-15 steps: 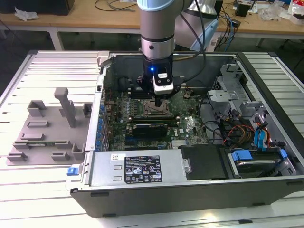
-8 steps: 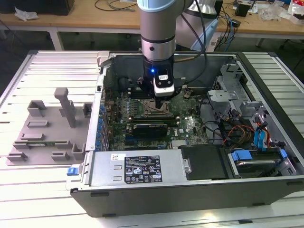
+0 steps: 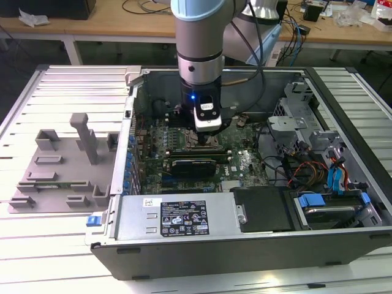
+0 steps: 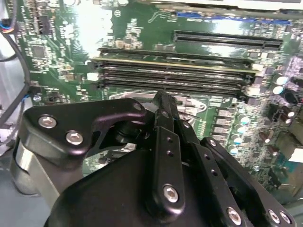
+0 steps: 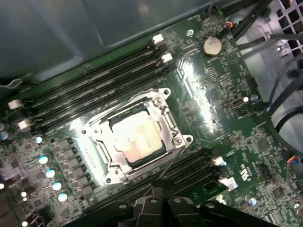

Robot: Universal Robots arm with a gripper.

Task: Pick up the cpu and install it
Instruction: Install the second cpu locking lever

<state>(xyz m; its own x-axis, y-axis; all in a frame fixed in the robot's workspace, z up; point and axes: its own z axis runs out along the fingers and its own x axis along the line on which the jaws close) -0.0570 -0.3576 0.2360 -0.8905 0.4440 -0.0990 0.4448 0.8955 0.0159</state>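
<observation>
A: Where's the cpu [image 5: 136, 140] sitting?

B: In the socket [image 5: 137, 137], silvery top glaring, just beyond the fingertips in the first wrist view. Gripper [image 3: 206, 133] is hovering right over it.

A: Fingers?

B: Looking drawn together and holding nothing, tips [image 4: 162, 100] meeting in a point.

A: Risk?

B: My guess: tips are hanging low over the board [image 5: 213, 85]. Any skew could be scraping the chip or knocking the memory slots [image 4: 175, 75] beside the socket.

A: Surface, room?

B: Open case [image 3: 184, 223] lying on a slatted white table [image 3: 61, 92]; grey fixture [image 3: 61, 165] on the exterior view's left; wooden benches [image 3: 122, 24] behind.
</observation>
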